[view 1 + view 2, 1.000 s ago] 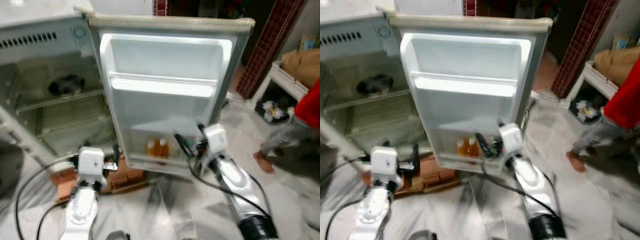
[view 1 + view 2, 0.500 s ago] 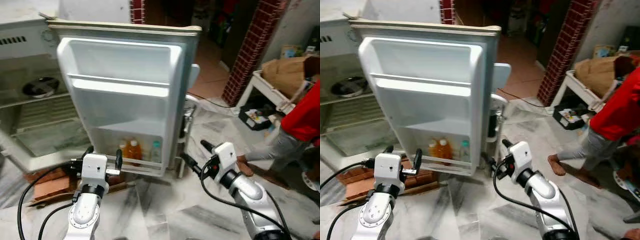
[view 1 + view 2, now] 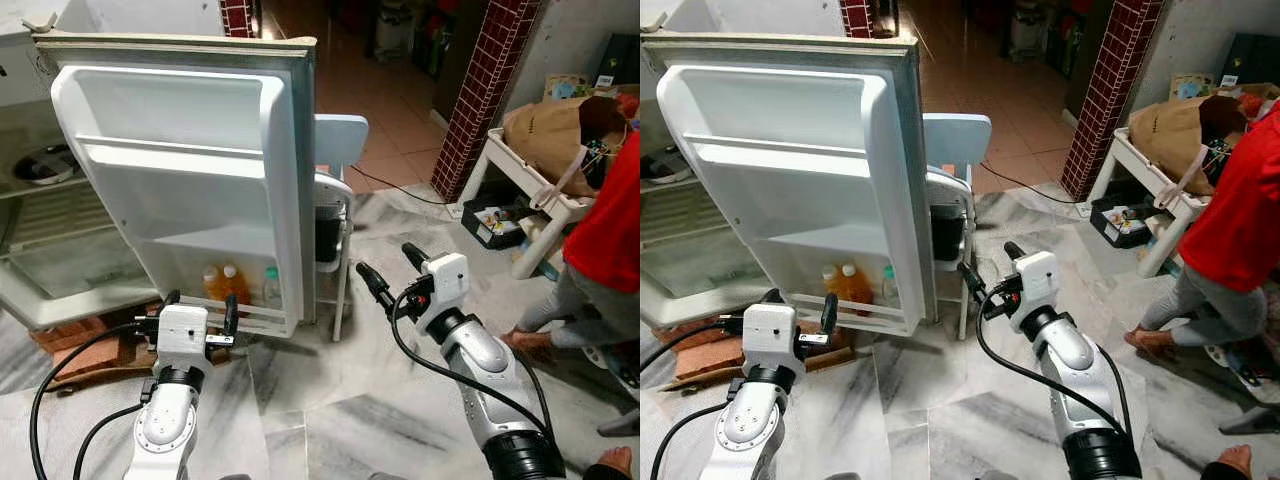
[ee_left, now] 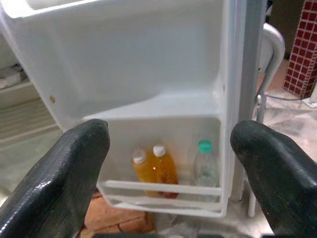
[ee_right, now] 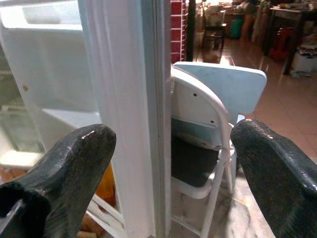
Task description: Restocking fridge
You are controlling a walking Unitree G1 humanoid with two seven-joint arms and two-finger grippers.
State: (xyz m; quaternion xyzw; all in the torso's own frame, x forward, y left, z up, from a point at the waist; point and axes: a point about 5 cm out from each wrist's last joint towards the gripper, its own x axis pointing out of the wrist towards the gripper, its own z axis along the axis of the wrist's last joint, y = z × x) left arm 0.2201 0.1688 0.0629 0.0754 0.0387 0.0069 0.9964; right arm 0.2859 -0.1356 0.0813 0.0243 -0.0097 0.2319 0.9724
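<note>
Fridge door [image 3: 180, 180] stands wide open, inner side facing robot. Bottom door rack [image 4: 163, 191] holds two orange juice bottles [image 4: 154, 171] side by side, plus one clear bottle w/ green cap [image 4: 204, 166] just beside them, toward the door's free edge. Upper door shelves look bare. Fridge interior [image 3: 50, 260] on robot's left: wire shelf, and a dark round item on it, poss. a pan; too small to confirm.

Left gripper [image 3: 198, 312]: fingers spread wide, nothing held, raised in front of the bottom rack but apart from it. Right gripper [image 3: 390, 270]: fingers also spread wide, empty, pointing at the door's outer edge and the white folding chair [image 5: 208, 124] standing just behind the door.

Step in hand, as judged: between placements. No stock item in either gripper, so a fetch phase applies.

Next move calls for: locate next item to load, turn away from door w/o striking door edge or chair. Person in red [image 3: 610, 240] stands to robot's right; keep right arm clear when turning.
</note>
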